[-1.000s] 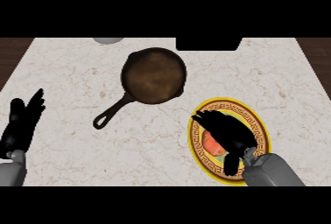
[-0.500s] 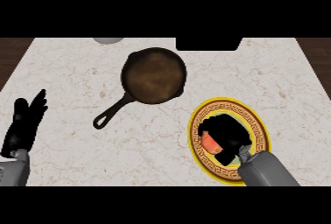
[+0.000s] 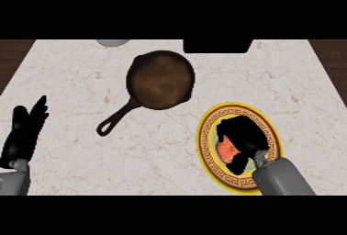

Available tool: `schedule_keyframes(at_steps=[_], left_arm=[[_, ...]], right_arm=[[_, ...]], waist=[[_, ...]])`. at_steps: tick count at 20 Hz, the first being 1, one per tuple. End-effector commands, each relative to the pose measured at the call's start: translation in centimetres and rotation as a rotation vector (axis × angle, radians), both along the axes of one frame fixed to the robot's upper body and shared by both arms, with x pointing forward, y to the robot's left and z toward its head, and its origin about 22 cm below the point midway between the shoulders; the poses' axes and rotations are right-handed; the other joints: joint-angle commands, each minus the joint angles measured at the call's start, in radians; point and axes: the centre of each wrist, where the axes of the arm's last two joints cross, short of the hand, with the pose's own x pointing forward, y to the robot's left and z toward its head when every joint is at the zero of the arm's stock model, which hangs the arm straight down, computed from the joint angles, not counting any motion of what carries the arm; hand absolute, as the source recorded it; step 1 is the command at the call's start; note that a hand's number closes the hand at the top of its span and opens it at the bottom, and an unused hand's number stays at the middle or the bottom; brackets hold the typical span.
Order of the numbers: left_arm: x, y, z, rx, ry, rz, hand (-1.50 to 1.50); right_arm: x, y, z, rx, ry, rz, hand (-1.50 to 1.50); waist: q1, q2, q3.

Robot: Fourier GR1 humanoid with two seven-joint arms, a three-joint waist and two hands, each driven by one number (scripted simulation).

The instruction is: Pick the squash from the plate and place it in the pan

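My black right hand (image 3: 241, 137) curls over the orange squash (image 3: 226, 149) on the round yellow-rimmed plate (image 3: 207, 121). It looks smooth, rounded, likely slippery, so I'd grip its middle. The dark cast-iron pan (image 3: 161, 80) sits apart. My left hand (image 3: 24, 133) rests open on the marble tabletop (image 3: 81, 82).

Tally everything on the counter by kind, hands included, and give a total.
Pans: 1, the dark pan, holding nothing.
Plates: 1, the yellow-rimmed plate.
Squash: 1, the orange squash on the plate, under the right hand.
Hands: 2, the right hand and the left hand.
Pale object at the far edge: 1.
Black object at the far edge: 1.
Total: 7
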Motion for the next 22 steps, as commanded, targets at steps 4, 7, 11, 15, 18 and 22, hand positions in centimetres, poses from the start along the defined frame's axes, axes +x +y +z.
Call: schedule_keyframes(at_steps=[4,7,11,15,18,22], left_arm=[[-0.9,0.7,0.0,-0.001,0.013,0.013,0.0],[-0.4,-0.4,0.9,0.018,0.013,0.006,0.0],[0.6,-0.4,1.2,-0.005,0.005,-0.001,0.0],[0.4,0.4,0.1,0.014,0.003,0.009,0.0],[1.2,0.0,0.5,-0.005,0.004,-0.004,0.0],[-1.8,1.7,-1.0,-0.002,0.004,-0.006,0.0]], right_arm=[[-2.2,-2.1,-2.1,-0.02,0.04,-0.603,1.5],[-4.3,-2.0,-0.7,0.013,-0.038,-0.676,1.5],[-4.1,1.2,4.4,0.142,-0.389,-0.594,1.5],[-4.8,2.0,9.0,0.279,-0.571,-0.519,1.5],[-3.9,4.2,8.0,0.295,-0.566,-0.509,1.5],[-1.7,6.6,11.1,0.328,-0.567,-0.507,1.5]], waist=[[-0.028,-0.004,0.0],[-0.015,-0.004,0.001],[-0.011,-0.002,0.001],[-0.007,0.0,0.0],[0.003,0.004,0.001],[0.014,0.004,0.001]])
